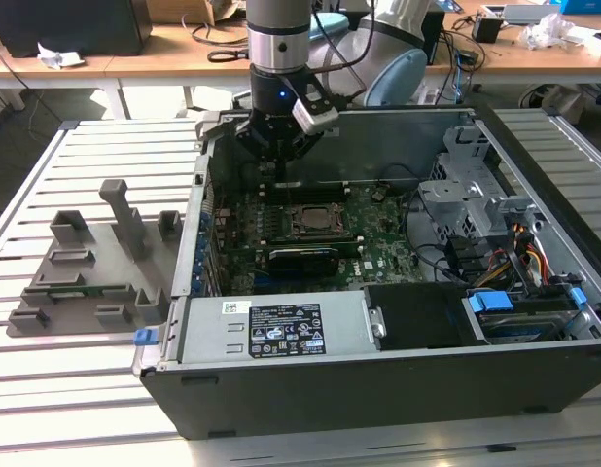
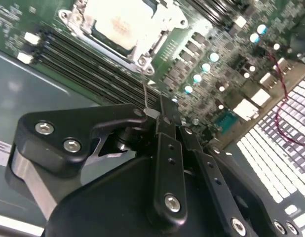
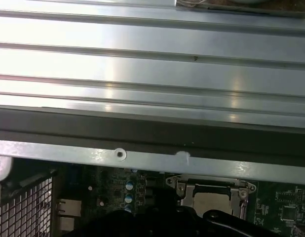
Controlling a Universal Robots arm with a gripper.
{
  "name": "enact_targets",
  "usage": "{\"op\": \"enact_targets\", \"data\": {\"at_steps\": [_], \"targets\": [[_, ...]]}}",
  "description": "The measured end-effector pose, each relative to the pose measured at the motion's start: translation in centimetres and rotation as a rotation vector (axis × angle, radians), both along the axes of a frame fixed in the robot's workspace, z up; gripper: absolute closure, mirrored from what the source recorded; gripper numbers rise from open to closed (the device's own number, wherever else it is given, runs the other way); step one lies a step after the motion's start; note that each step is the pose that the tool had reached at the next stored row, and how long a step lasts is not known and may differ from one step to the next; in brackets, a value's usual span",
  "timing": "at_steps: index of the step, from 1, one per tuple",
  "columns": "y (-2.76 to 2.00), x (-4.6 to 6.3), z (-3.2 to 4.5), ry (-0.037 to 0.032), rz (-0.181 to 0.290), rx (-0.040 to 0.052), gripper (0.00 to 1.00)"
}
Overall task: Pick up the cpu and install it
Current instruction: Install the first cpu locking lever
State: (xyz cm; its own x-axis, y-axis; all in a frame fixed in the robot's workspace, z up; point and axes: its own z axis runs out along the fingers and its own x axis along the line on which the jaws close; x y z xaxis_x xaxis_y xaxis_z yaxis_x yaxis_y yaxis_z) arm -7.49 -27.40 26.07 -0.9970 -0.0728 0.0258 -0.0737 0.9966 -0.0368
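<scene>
gripper (image 2: 162, 118): black, silver screws
motherboard (image 1: 378, 258): green, black slots
cpu (image 2: 120, 22): pale silver-grey, in a silver frame
case (image 1: 378, 384): dark grey, white label on silver
tray (image 1: 87, 268): plain grey
table (image 1: 77, 389): silver-white, ribbed slats
clips (image 1: 495, 300): blue
cables (image 1: 529, 263): yellow, red, black

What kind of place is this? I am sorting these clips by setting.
Probably a robotics lab or workshop bench. An open black desktop computer case with a green motherboard lies on a slatted metal table, the arm's black end effector hangs over it, and wooden desks strewn with cables stand behind.
</scene>
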Motion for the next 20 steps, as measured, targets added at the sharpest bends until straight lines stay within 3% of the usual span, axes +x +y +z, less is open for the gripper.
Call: {"op": "enact_targets", "data": {"at_steps": [7,8,10,13,15,20], "targets": [[0.0,1.4,-0.41,0.0049,0.0,0.0011,0.89],[-0.01,1.4,-0.48,0.0053,0.0,0.0092,0.89],[-0.07,1.5,-0.58,0.0052,0.0,0.0375,0.89],[-0.27,1.6,-0.78,0.0053,0.0,0.0596,0.89],[-0.58,2.2,-1.38,0.0065,0.0,0.0633,0.89],[-0.65,2.9,-2.28,0.0078,0.0,0.0657,0.89]]}}
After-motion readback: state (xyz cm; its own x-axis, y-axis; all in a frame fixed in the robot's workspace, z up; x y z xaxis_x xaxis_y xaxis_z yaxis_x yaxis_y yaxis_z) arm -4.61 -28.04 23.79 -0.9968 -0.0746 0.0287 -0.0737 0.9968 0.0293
